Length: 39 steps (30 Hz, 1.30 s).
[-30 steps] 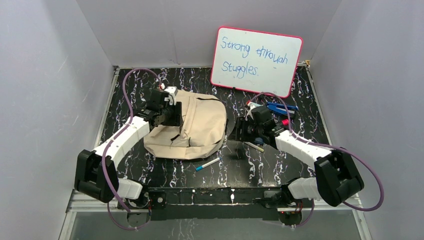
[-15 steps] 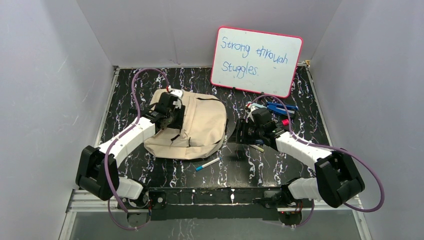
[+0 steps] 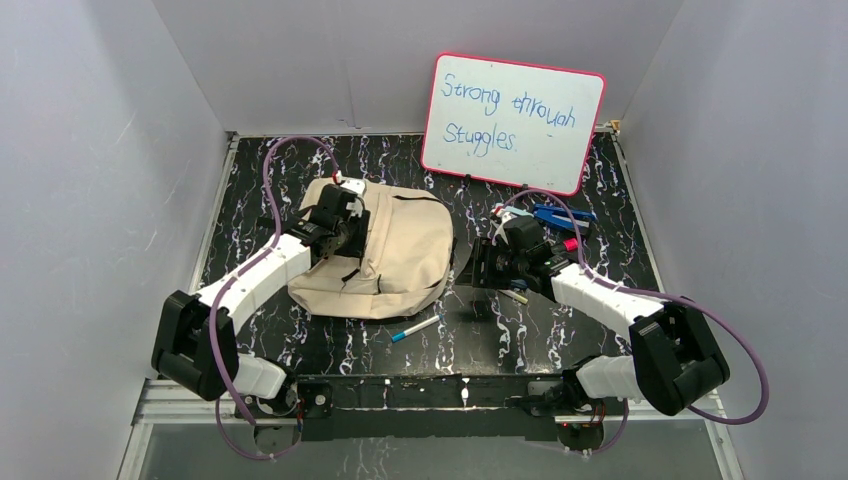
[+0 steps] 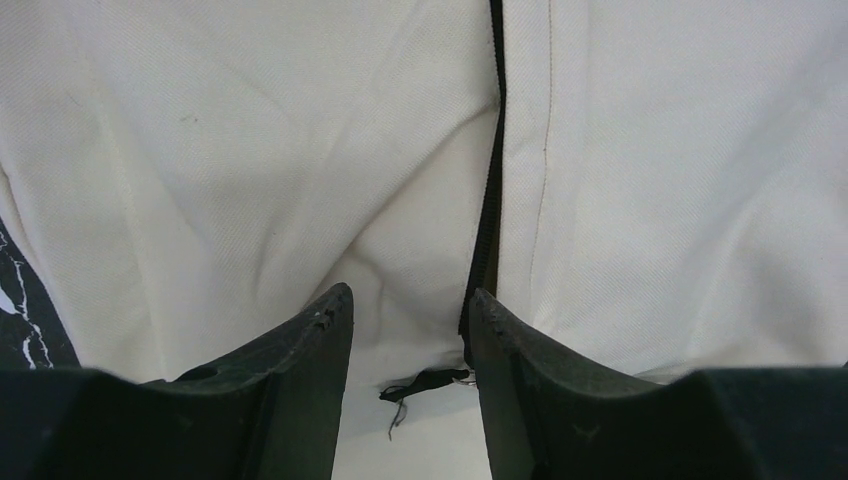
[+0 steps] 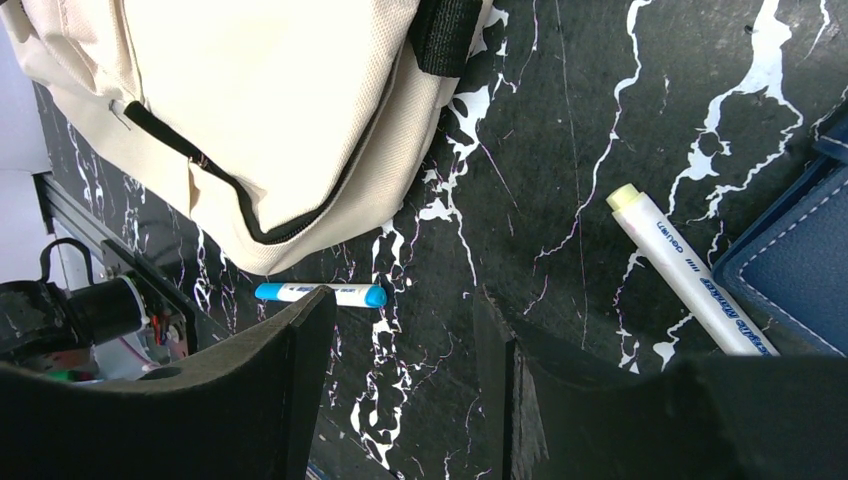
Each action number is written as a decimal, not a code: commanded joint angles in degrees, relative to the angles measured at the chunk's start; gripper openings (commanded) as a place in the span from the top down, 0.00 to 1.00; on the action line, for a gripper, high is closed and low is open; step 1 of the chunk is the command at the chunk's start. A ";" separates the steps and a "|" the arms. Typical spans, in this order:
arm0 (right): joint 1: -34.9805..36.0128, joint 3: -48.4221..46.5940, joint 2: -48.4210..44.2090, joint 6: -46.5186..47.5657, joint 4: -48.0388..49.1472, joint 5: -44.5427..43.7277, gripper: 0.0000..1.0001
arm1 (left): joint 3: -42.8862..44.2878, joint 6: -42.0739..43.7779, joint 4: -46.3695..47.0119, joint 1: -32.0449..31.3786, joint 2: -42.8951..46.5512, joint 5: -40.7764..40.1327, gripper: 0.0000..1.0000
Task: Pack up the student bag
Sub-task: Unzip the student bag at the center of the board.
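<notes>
Top view: the student bag, a soft cream canvas backpack with dark zipper lines and straps [image 3: 395,250], lies flat on the black, white-veined marble-look surface [image 3: 330,345], left of centre and in front of a pink-framed whiteboard [image 3: 512,120]. The left hand [image 3: 345,235] is over the bag's left part. The right hand [image 3: 490,262] hangs low over the surface just right of the bag. A blue-capped white marker [image 3: 414,328] lies near the bag's front edge, apart from it.

Left wrist view: the fingers stand parted just above wrinkled canvas, clamped on nothing that shows. A dark zipper track [image 4: 491,170] runs down towards the right finger, and a small dark pull cord [image 4: 425,382] lies between the two fingers. The cloth is creased and slack, so I judge the bag light and limp. It would sag and fold if lifted by one spot, and plain canvas would likely bunch up and slide in a pinch. The pull cord, a strap or the seam beside the zipper look like the firmer places to take hold, and the cord is the one to draw on to open it.

Right wrist view: this hand is released and empty, with bare surface between its fingers. The bag's corner with a black strap end [image 5: 445,30] fills the upper left. A yellow-tipped white highlighter [image 5: 690,275] lies touching or just beside a dark blue stitched cover [image 5: 800,250] at the right.
</notes>
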<state>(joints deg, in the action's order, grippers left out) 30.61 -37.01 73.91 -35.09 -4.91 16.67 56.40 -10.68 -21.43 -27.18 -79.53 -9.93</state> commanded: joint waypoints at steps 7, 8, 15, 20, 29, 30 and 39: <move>0.07 0.45 -0.61 -0.77 1.92 0.67 0.38 | 0.44 0.84 0.47 -2.06 -2.59 0.56 0.56; 0.07 0.45 -0.61 -0.81 1.82 0.67 0.38 | 0.39 1.08 0.36 -2.15 -2.95 -0.32 0.56; 0.14 0.19 -0.84 -0.94 1.66 0.86 0.38 | 1.23 1.88 -1.83 -2.44 -4.71 -7.06 0.72; 0.06 -0.24 -1.03 -0.94 1.35 0.37 0.38 | 3.40 1.84 -2.46 -2.44 -3.97 -10.96 0.89; 0.12 -0.34 -1.81 -0.64 0.59 0.11 0.39 | 6.29 0.56 -1.29 -2.44 3.48 -18.28 1.00; 0.11 -0.34 -1.97 -0.53 1.03 0.48 0.39 | 5.93 0.43 -0.75 -2.44 4.89 -18.42 1.00; 1.42 -7.32 1.34 -1.56 10.43 8.64 0.39 | 1.37 0.42 3.02 -2.44 6.23 -17.28 0.95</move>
<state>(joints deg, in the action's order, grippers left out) 31.05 -38.09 73.82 -35.90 -2.02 20.80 58.26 -10.33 -22.28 -29.82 -73.30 -23.92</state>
